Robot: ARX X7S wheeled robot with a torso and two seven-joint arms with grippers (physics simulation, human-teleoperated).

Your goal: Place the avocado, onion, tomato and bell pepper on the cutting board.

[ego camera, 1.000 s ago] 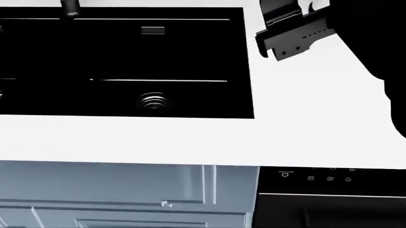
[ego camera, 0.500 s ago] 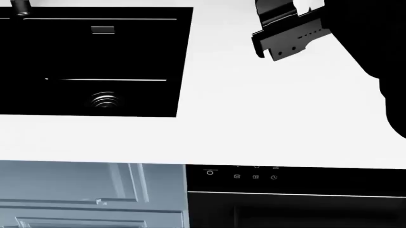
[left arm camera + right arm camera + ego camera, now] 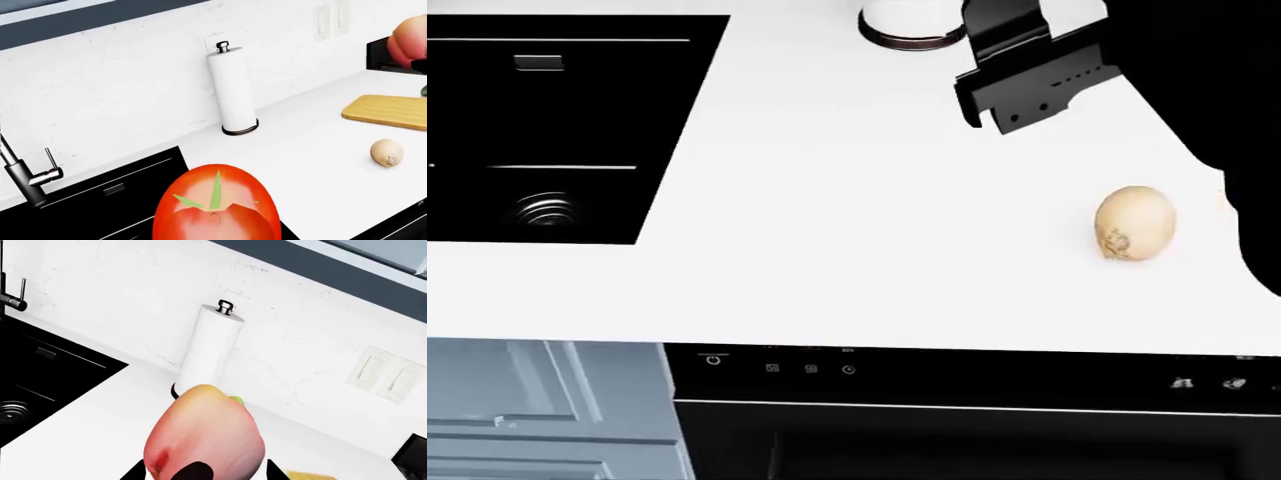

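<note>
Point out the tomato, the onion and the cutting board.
tomato (image 3: 217, 207): left wrist view, red skin beside the green cap.
onion (image 3: 1132, 222): head view, middle of the bulb.
cutting board (image 3: 390, 110): left wrist view, bare wooden top.

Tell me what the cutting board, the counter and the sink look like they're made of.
The cutting board looks like light wood with a matte finish: yellow-brown, faint lengthwise grain. The counter is plain white and smooth, perhaps a solid composite or laminate; no pattern shows. The sink is black with thin bright edge highlights, so probably coated metal or composite, though that is uncertain.
</note>
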